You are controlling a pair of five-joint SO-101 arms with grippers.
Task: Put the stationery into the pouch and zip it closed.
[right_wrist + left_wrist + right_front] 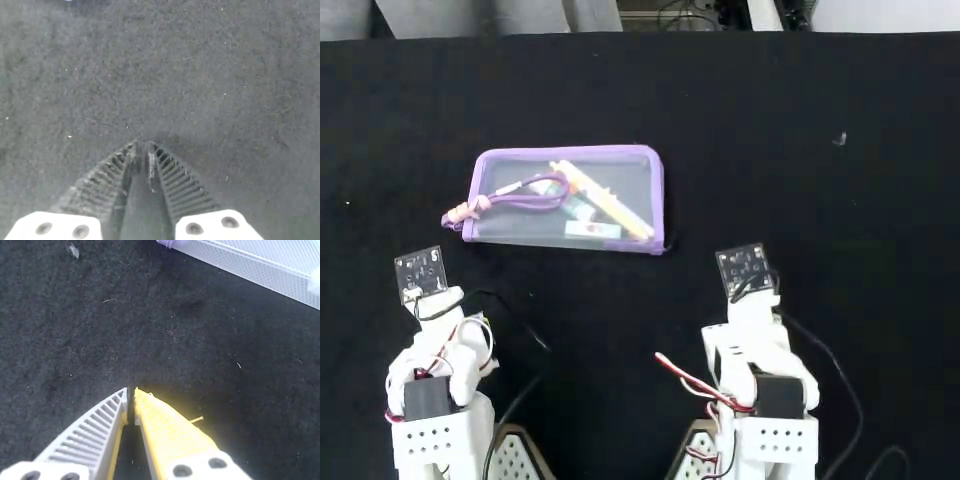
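Two grippers sit low over the table, and we find both with nothing in them. The left gripper [131,396] has its white finger and yellow finger pressed together at the tips, just above the black cloth. The right gripper [142,151] has its two dark ribbed fingers drawn in until only a thin slit separates the tips, again over bare cloth.

From above we see the left arm [432,345] and the right arm [757,350] folded back near the table's close edge, side by side and well apart from each other.

Beyond them lies the pouch [565,200], flat on the table [820,150], nearer the left arm than the right; the left wrist view catches a corner of its mesh wall [260,265]. It is clear-sided with a purple border. Through the side we make out the stationery [605,205], among it a long orange and yellow pen lying at a slant. A purple strap [525,195] loops out past the end of the pouch nearest the left arm. Whether the zip is fully drawn we cannot tell.
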